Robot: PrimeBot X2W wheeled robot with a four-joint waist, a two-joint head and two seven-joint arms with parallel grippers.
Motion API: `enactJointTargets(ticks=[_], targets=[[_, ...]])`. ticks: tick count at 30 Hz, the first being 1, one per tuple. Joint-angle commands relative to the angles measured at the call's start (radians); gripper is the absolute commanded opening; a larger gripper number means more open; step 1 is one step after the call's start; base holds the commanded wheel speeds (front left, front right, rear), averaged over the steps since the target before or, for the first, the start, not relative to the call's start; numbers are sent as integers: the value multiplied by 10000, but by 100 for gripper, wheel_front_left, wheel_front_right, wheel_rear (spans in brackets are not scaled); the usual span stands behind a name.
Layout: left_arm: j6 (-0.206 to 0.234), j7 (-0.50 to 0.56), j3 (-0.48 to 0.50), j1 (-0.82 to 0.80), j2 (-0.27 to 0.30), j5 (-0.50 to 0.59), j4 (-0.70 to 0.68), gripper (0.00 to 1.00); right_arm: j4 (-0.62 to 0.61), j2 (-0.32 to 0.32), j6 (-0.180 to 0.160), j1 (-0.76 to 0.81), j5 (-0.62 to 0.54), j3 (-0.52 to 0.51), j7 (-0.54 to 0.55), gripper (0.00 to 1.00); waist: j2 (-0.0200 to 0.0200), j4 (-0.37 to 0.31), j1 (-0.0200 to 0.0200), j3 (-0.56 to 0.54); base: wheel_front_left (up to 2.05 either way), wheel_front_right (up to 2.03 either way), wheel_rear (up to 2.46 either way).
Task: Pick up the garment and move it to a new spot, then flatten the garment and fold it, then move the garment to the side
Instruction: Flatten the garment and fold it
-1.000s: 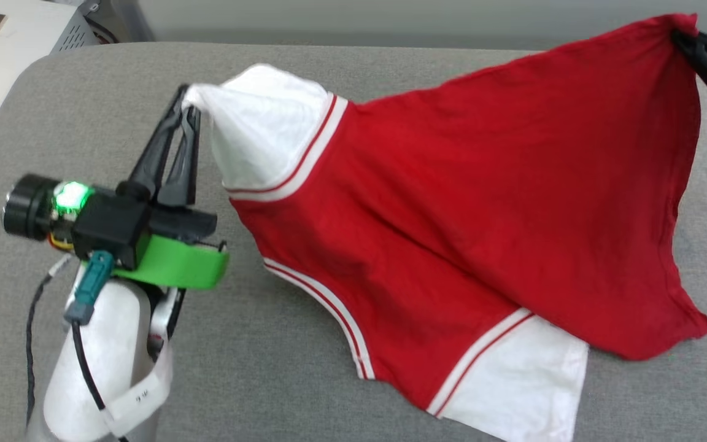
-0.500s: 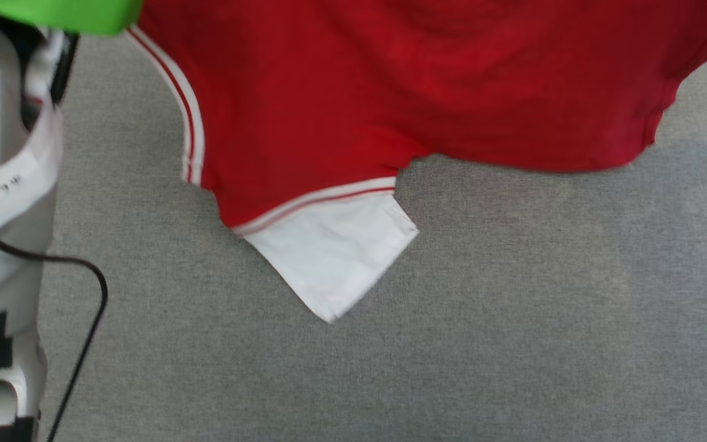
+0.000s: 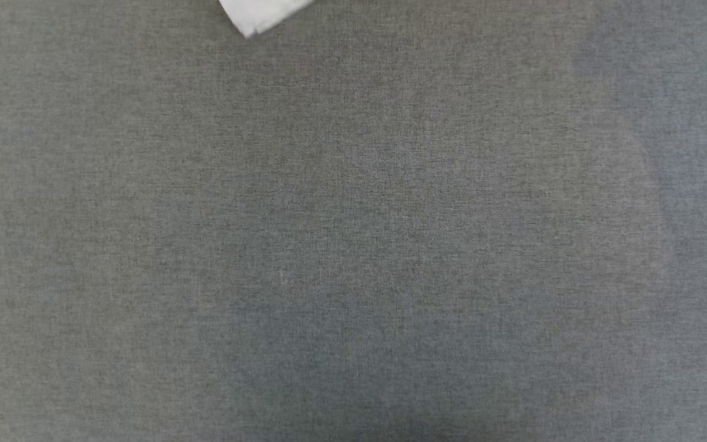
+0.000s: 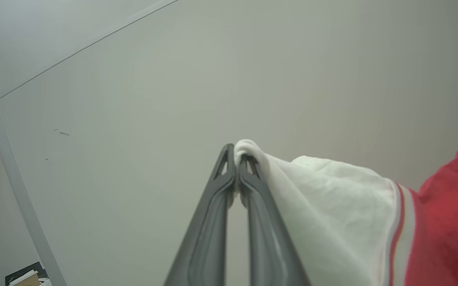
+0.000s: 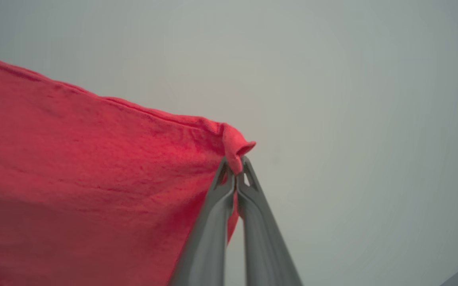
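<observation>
The garment is a red T-shirt with white sleeves and red-white striped trim, held up in the air by both grippers. My left gripper is shut on the tip of a white sleeve of the garment, with red cloth to the right. My right gripper is shut on a bunched corner of the garment's red body, which hangs to its left. In the head view, a white sleeve corner of the garment pokes in at the top edge above the grey table.
A pale wall stands behind both grippers in the wrist views. Some boxes show low at the left of the left wrist view.
The head view has tilted further down, so the garment has slid out of the top of the picture. Both grips on the garment hold as before.
</observation>
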Motion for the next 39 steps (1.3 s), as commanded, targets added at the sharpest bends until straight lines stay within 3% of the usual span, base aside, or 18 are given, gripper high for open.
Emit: enactJointTargets(ticks=[1, 9, 18, 26, 39], targets=[[-24, -132, -86, -560, 84, -35, 330, 0, 214, 123, -6, -373, -113, 135, -145, 0, 0, -46, -2, 271, 0, 0, 0], [-24, -546, -680, -1917, 73, -303, 1811, 0, 1297, 313, -6, -1470, 35, 842, -751, 0, 0, -33, -2, 476, 0, 0, 0], [-24, -724, -837, -664, 175, -896, 2274, 0, 2143, 578, -6, -457, 773, 1469, -1551, 0, 0, -110, -2, 570, 0, 0, 0], [10, -733, -666, 2311, 457, -1208, 1104, 0, 2075, 698, -6, 1349, 1531, 2309, -2345, 0, 0, -210, -2, 81, 0, 0, 0], [717, -735, -151, 9259, 988, -1572, -1378, 0, 749, -457, -6, 5750, 3046, 4076, -2976, 0, 0, -251, -2, -1883, 0, 0, 0]])
